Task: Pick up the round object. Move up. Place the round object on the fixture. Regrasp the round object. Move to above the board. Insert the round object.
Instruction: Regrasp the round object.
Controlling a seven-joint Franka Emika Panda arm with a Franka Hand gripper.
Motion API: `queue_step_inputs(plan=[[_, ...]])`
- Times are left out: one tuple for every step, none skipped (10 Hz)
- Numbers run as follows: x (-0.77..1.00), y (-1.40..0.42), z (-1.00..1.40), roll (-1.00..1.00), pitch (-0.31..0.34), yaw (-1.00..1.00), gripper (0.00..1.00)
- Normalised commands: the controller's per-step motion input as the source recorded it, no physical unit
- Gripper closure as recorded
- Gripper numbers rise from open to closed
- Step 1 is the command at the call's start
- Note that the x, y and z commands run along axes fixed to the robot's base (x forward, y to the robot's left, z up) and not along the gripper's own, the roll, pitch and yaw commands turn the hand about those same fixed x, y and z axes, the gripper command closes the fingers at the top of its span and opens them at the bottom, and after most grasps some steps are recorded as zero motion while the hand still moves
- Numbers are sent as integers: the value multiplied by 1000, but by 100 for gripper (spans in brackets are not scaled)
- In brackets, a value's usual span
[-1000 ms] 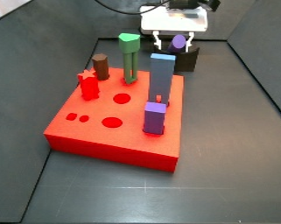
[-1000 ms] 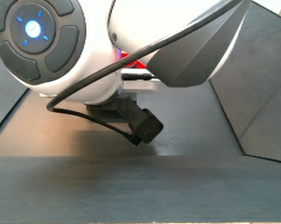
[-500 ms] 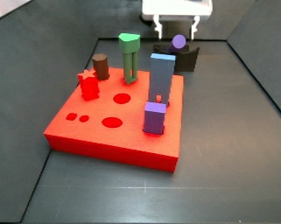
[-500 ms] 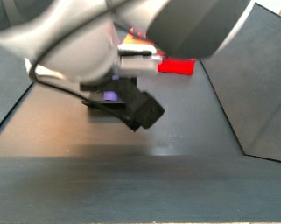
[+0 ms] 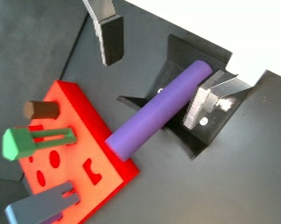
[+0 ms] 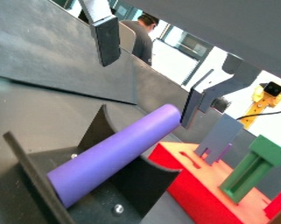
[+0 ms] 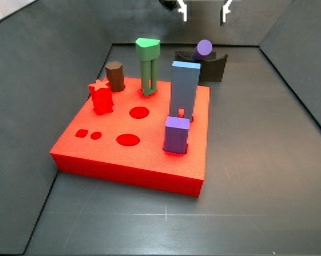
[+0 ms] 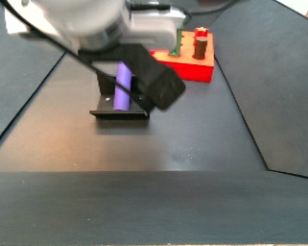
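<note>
A: Board (image 7: pixel 129 150) is sitting just beside the fixture (image 8: pixel 119 113). Peg (image 5: pixel 161 108) is lying on the fixture, untouched.

B: Gripper (image 6: pixel 157 68) is hanging above it, jaws wide, empty. You're regrasping next: come down off-centre and you're risking rolling the peg out of the notch, or tilting it for insertion.

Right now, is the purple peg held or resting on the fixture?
Resting on the fixture; the open end effector is raised off the peg.

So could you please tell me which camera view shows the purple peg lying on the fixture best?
A wrist view shows the round object full length in the fixture, the open gripper above it. A side view shows only its end; another half hides it.
</note>
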Motion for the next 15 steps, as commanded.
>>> queue_step_inputs(plan=[[15, -1000, 869, 1000, 52, 25, 0], [-11, -1000, 843, 1000, 42, 24, 0], [-40, -1000, 808, 1000, 33, 23, 0], [-61, -1000, 739, 1000, 26, 23, 0], [-65, -1000, 663, 1000, 24, 23, 0], [-70, -1000, 521, 1000, 21, 23, 0], [-66, -941, 408, 1000, 18, 23, 0], [-48, -684, 208, 1000, 14, 23, 0], [-41, -481, 127, 1000, 11, 24, 0], [-38, -200, 65, 1000, 6, 24, 0], [-42, -81, 50, 1000, 4, 25, 0], [-30, -33, 25, 1000, -3, 26, 0], [-21, -41, 12, 1000, -7, 27, 0], [-12, -31, 14, 1000, -11, 28, 0], [-7, -22, 11, 1000, -12, 29, 0]])
